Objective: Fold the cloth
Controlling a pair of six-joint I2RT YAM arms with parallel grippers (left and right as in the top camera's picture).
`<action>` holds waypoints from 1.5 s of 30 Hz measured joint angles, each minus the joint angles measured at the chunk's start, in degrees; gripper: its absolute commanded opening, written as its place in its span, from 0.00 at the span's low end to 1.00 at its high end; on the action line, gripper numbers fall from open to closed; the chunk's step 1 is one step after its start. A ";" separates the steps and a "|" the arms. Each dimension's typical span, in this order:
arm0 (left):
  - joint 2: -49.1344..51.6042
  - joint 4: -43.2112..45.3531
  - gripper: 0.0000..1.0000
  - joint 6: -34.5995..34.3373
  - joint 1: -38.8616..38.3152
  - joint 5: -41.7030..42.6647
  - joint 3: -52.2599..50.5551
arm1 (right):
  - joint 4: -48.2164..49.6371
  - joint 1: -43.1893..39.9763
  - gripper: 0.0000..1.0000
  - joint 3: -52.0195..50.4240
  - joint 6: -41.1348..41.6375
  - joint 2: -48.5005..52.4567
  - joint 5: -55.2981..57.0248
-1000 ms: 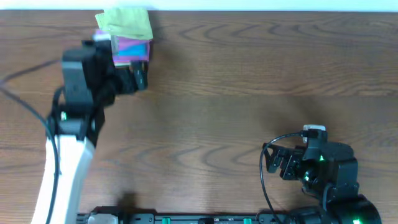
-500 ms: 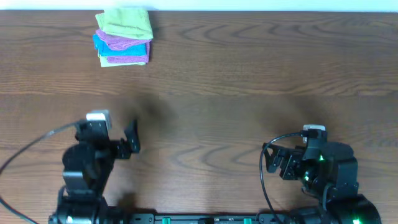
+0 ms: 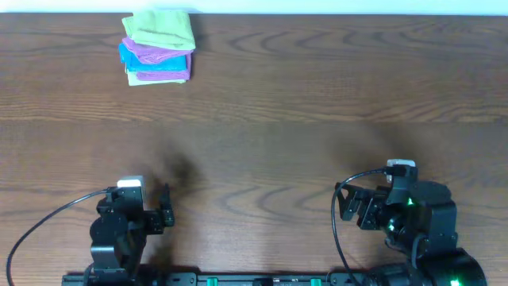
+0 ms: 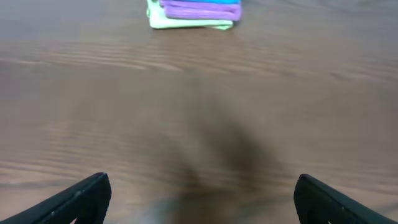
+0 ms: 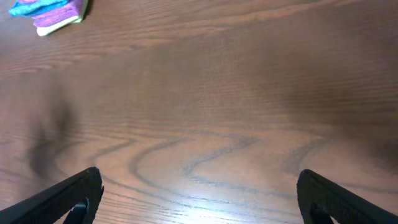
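A stack of folded cloths (image 3: 158,47), green on top, then purple, blue and pale ones, lies at the far left of the wooden table. It also shows at the top of the left wrist view (image 4: 193,11) and in the top left corner of the right wrist view (image 5: 52,12). My left gripper (image 3: 164,215) is open and empty at the near left, far from the stack; its fingers frame bare wood (image 4: 199,199). My right gripper (image 3: 349,208) is open and empty at the near right (image 5: 199,196).
The wooden table (image 3: 317,103) stretches between the stack and both arms. The white back edge (image 3: 333,6) runs along the top. A black rail (image 3: 238,280) with cables lies along the front edge.
My left arm has pulled back from the stack at the far left to the near left edge, empty. The stack stays in place. The right arm has not moved.
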 measured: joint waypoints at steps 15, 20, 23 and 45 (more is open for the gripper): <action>-5.42 -7.04 0.95 3.67 0.15 -0.63 -4.07 | -0.02 0.00 0.99 0.00 0.00 0.00 -0.02; -5.44 -9.20 0.95 3.69 0.15 -0.63 -4.17 | 0.00 0.00 0.99 0.00 0.02 0.00 0.00; -5.46 -9.35 0.95 3.69 0.15 -0.63 -4.26 | -0.02 0.00 0.99 0.00 0.00 0.00 0.00; -5.49 -7.96 0.95 3.67 0.15 -0.37 -5.88 | -0.02 0.00 0.99 0.00 0.02 0.00 0.00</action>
